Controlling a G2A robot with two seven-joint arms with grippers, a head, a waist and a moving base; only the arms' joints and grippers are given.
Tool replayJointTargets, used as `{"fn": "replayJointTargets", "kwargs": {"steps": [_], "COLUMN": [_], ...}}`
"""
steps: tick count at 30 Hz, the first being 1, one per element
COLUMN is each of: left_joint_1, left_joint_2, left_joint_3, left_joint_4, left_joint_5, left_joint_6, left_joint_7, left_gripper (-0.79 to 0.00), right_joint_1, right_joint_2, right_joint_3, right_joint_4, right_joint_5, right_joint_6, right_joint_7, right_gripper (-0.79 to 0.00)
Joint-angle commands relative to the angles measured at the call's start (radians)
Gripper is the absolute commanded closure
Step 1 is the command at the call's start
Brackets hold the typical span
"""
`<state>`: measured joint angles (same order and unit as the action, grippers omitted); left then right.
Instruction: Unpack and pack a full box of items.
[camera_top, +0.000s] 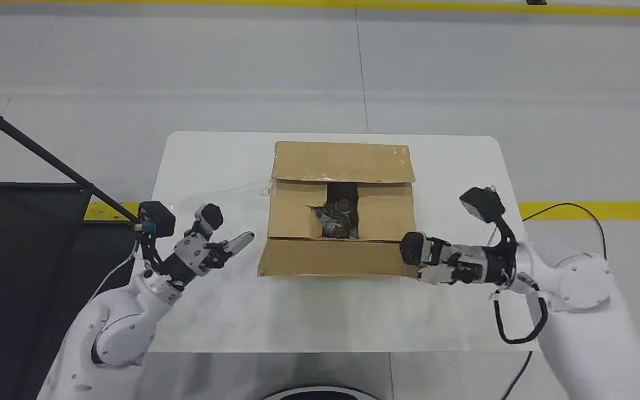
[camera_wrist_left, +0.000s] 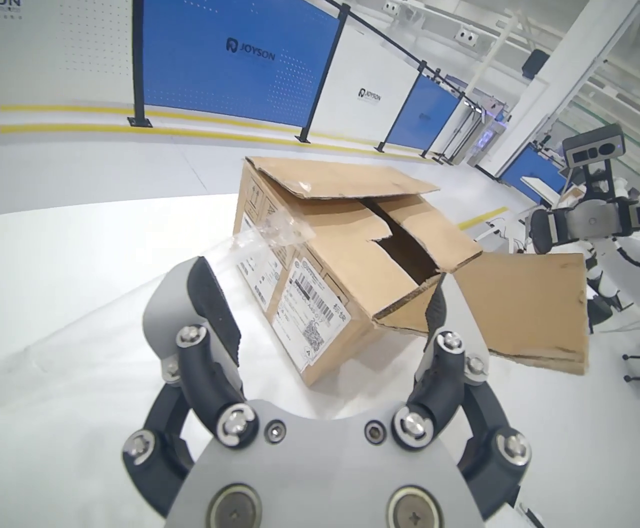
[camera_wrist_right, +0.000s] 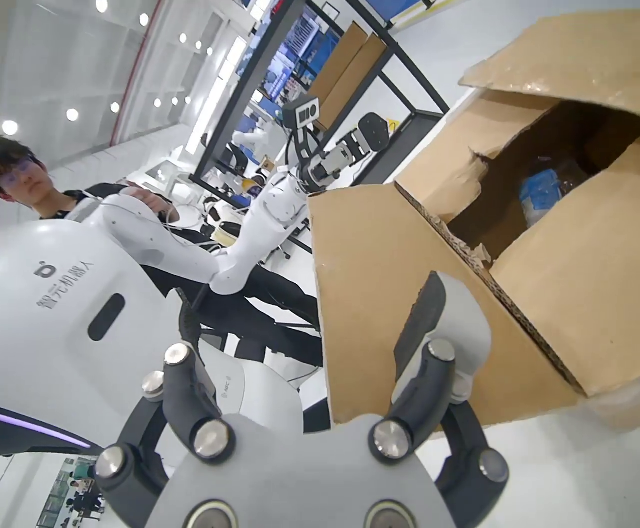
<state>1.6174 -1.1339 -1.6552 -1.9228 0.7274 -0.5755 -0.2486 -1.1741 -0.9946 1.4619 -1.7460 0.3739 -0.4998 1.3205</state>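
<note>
A brown cardboard box (camera_top: 340, 205) stands in the middle of the white table (camera_top: 200, 160). Its near flap is folded outward, its far flap leans inward over the top, and the two inner flaps leave a dark gap with packed items (camera_top: 340, 216) in it. A blue and white packet (camera_wrist_right: 542, 190) lies inside. My left gripper (camera_wrist_left: 325, 305) is open on the box's left, a short way off its near corner, holding nothing. My right gripper (camera_wrist_right: 310, 315) is open at the right end of the near flap (camera_wrist_right: 400, 260), whose edge stands between the fingers; one finger (camera_wrist_right: 435, 310) lies against the flap's face.
A strip of clear tape (camera_wrist_left: 270, 230) hangs loose from the box's left top edge. A black pole (camera_top: 60, 165) and a dark mat (camera_top: 40, 260) lie off the table's left side. Bare table surrounds the box on both sides and in front.
</note>
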Motion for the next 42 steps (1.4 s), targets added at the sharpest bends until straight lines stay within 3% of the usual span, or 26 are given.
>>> {"fn": "replayJointTargets", "kwargs": {"steps": [1, 6, 14, 17, 23, 37, 42], "left_joint_1": [0.004, 0.011, 0.002, -0.009, -0.018, -0.018, -0.017], "left_joint_2": [0.003, 0.007, 0.008, 0.009, 0.010, 0.010, 0.010], "left_joint_3": [0.002, 0.016, 0.061, 0.071, 0.082, 0.082, 0.095], "left_joint_4": [0.007, 0.029, 0.071, 0.088, 0.105, 0.105, 0.097], "left_joint_5": [0.021, 0.059, 0.119, 0.123, 0.122, 0.122, 0.128], "left_joint_6": [-0.039, -0.089, -0.084, -0.080, -0.075, -0.075, -0.061], "left_joint_7": [-0.009, -0.009, -0.017, -0.018, -0.011, -0.011, -0.005], "left_gripper": [-0.785, -0.785, -0.785, -0.785, -0.785, -0.785, -0.785], "right_joint_1": [-0.011, -0.022, 0.013, 0.029, 0.085, 0.097, 0.156], "right_joint_2": [0.012, 0.043, 0.072, 0.073, 0.067, 0.066, 0.052], "right_joint_3": [-0.012, -0.050, -0.104, -0.095, -0.101, -0.104, -0.163], "right_joint_4": [-0.009, -0.006, 0.027, 0.049, 0.067, 0.072, 0.108], "right_joint_5": [-0.024, -0.077, -0.050, 0.055, 0.199, 0.199, 0.244], "right_joint_6": [-0.012, -0.024, -0.020, -0.010, 0.122, 0.147, 0.270], "right_joint_7": [-0.012, -0.024, -0.020, -0.030, -0.085, -0.098, -0.176], "right_gripper": [-0.785, -0.785, -0.785, -0.785, -0.785, -0.785, -0.785]}}
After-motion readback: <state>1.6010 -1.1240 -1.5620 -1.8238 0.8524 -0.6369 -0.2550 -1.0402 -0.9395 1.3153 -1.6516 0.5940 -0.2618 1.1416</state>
